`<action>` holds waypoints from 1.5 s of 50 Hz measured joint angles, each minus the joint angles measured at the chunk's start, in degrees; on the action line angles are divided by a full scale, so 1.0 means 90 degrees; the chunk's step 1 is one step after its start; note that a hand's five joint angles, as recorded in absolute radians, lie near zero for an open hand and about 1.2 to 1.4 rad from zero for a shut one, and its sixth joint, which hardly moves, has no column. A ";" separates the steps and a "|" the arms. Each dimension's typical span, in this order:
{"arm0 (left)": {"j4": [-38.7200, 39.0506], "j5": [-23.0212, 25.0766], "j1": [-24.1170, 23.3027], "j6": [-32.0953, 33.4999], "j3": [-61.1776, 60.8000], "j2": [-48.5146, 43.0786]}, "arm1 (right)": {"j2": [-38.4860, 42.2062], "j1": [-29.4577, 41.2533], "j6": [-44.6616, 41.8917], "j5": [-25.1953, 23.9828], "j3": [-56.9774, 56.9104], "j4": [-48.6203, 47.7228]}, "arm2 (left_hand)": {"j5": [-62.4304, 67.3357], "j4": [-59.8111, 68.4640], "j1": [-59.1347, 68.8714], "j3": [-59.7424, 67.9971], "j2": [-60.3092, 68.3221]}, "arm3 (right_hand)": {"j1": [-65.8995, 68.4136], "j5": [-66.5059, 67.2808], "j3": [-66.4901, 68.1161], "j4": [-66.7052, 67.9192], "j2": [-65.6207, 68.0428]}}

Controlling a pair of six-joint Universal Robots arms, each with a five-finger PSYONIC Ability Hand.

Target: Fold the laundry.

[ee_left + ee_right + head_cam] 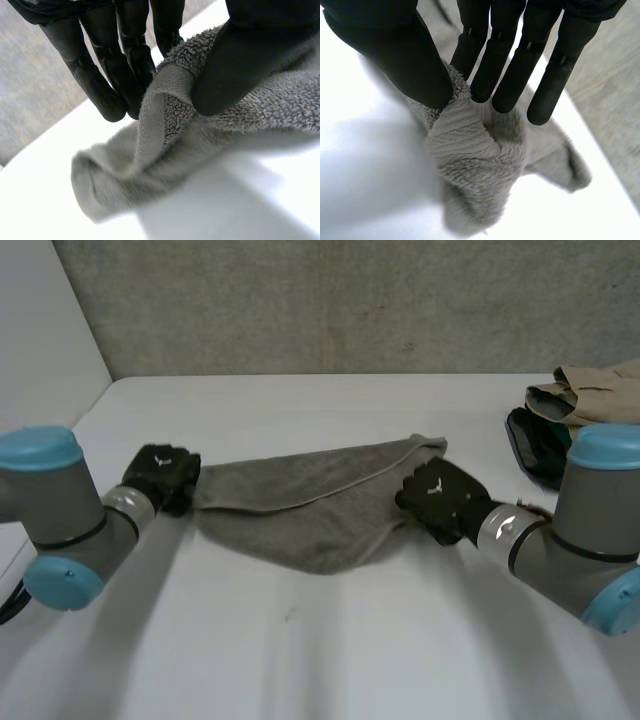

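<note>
While each hand pinches one end of the towel (300, 515), the step in hand looks like a stretch partway through a fold. Left hand (160, 477) grips the end at 9 o'clock: its thumb (235, 70) presses a bunched hem against the fingers (125, 80), which are fairly straight and close together. Right hand (440, 495) grips the end at 3 o'clock in the same way, thumb (410, 65) against fingers (512, 75), with a wad of terry gathered at the fingertips (more a clump than a clean corner). Between them the upper edge runs nearly straight, and the slack belly droops toward 6 o'clock. It seems to lie on the table (300, 670), though I cannot tell for sure.

By my judgement the fold itself is already begun. The next move calls for both hands to pull the near side taut and straight, ends level, or the cloth will land skewed.

Underneath, the table is white and smooth. Farther off, at 2 o'clock, a pile (590, 400) of other laundry sits near the edge, tan cloth over something dark. Beyond rises a rough grey wall (350, 300).
</note>
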 measured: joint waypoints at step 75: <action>-0.1390 0.0213 -0.0121 0.0853 0.0788 0.0004 | -0.0353 0.0104 0.0651 0.0727 0.0000 0.0236 | -0.0098 -0.0033 -0.0104 0.0001 -0.0041 | 0.0000 0.0001 0.0000 0.0004 0.0000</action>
